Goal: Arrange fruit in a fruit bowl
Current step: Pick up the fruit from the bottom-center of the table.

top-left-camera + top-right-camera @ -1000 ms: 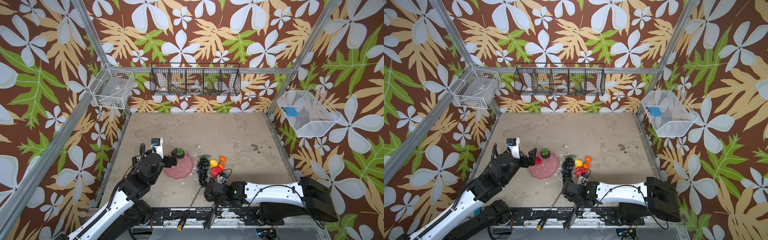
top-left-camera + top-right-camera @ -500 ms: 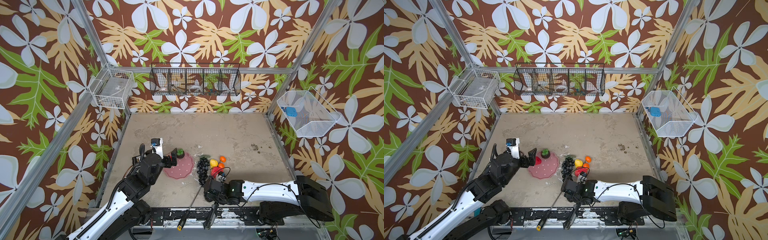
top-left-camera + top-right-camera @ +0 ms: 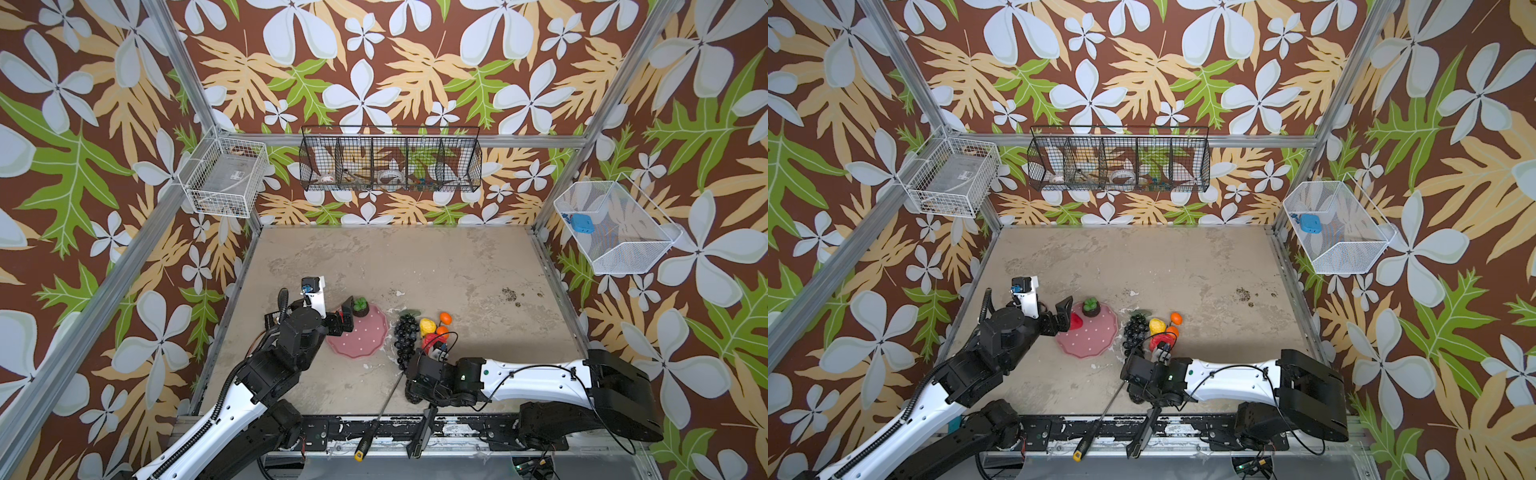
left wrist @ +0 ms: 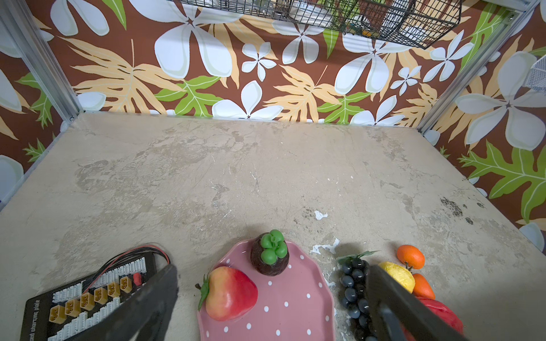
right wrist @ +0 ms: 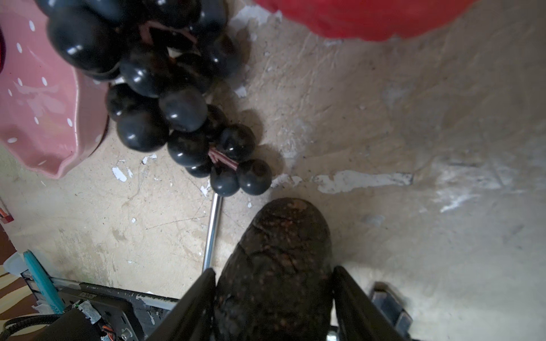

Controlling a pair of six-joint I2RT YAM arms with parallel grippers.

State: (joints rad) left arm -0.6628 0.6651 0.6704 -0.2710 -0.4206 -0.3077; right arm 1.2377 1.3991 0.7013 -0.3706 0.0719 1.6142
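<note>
Fruit bowl (image 3: pixel 361 343), pink and dotted, sits on the surface (image 3: pixel 415 270) in both top views. It carries only a mangosteen (image 3: pixel 360 307) at its far rim and a red apple (image 3: pixel 1075 322) at the rim beside the left tool (image 3: pixel 1064 318). The grape bunch (image 3: pixel 405 338) and lemon (image 3: pixel 427 326) lie just off its opposite side. In the left wrist view that tool is spread as wide as it goes and holds nothing. From well above the table it frames the bowl's edge where the apple overhangs the rim, so any nudge there could roll the apple off the bowl. In the right wrist view the right tool (image 5: pixel 273 270) stands roughly half open, its fingers (image 5: pixel 192 307) against both flanks of the avocado (image 5: pixel 277 251). The avocado lies on the surface off the bowl, past the tail of the grapes, with a screwdriver shaft (image 5: pixel 212 233) alongside. That rounded, bumpy body could squirt out of the pinch. A low carry toward the bowl could drag the grapes, and the two tools may meet above the bowl.
</note>
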